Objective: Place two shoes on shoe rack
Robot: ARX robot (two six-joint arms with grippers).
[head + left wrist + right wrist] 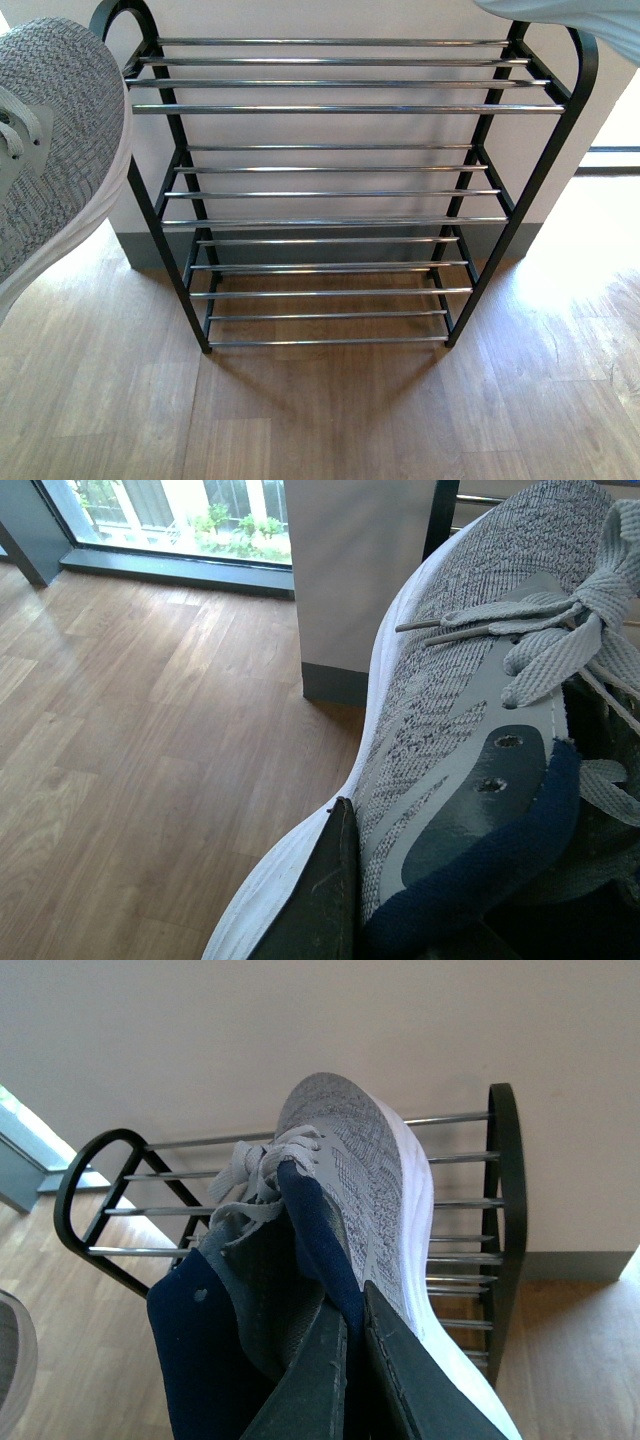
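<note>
- Centrally, in the front view, the shoe rack is seen standing on a wood-plank floor against a pale wall with a grey skirting. It is built from a black tubular frame with rounded top corners, and three tiers of thin, shiny chrome bars are strung across it.
- At the left edge of this view the left sneaker is held clear of the floor beside the rack's top tier. A speckled grey knit upper, a smooth white sole and a flat grey lace are shown.
- In the top right corner only a smooth white strip of the right sneaker is caught, above the rack's right post.
- In the left wrist view the left sneaker fills the right half. Ribbed knit, woven laces, a matte grey eyelet panel and a fuzzy navy lining are visible.
- The left gripper is clamped on this shoe's side wall. One dark, flat finger is pressed against the white sole, while the other is hidden inside the shoe.
- Behind it, floorboards and a window are shown.
- In the right wrist view the right sneaker is held toe-up in front of the rack's chrome bars.
- The right gripper is closed on the shoe's collar. The navy-lined side wall is pinched between two nearly touching dark fingers.
</note>
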